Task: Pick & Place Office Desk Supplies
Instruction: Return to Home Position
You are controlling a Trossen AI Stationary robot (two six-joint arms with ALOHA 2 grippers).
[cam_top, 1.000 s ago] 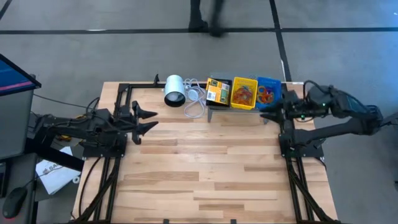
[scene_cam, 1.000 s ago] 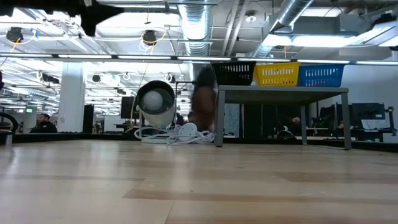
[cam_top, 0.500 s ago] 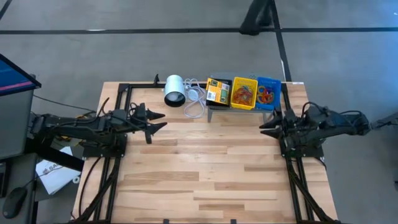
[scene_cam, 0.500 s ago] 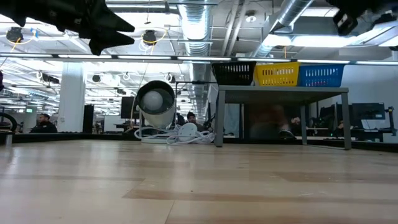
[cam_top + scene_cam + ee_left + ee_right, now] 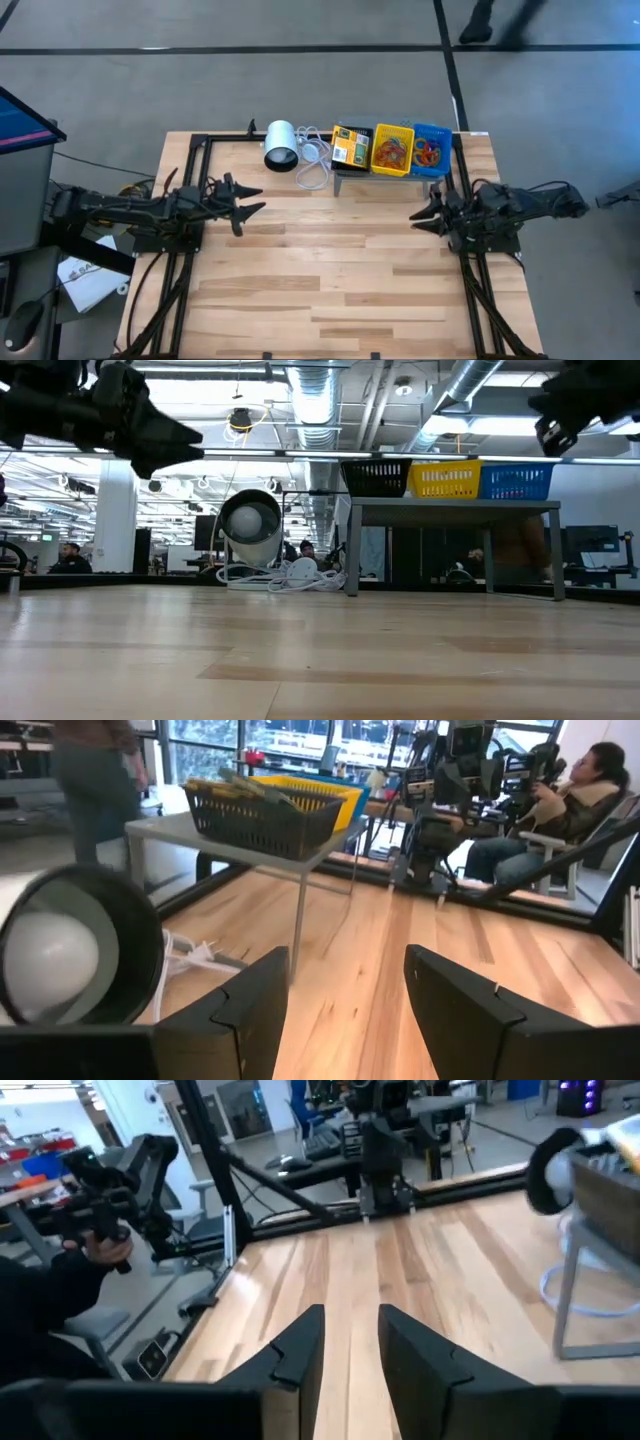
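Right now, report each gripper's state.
Left dark two-finger gripper: open, holding nothing.
Right dark two-finger gripper: open, holding nothing.

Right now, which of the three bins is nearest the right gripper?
The blue bin, at the row's right end; the yellow bin is mid-row, the black bin farthest.

Overhead, level, left wrist; yellow bin (image 5: 392, 150) shared

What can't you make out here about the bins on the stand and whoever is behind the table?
- Low view: the contents of the black bin, yellow bin and blue bin; their own walls hide them from this level.
- High view: the stand, mostly covered by the bins.
- High view: a person, blurred and cut off by the top edge.
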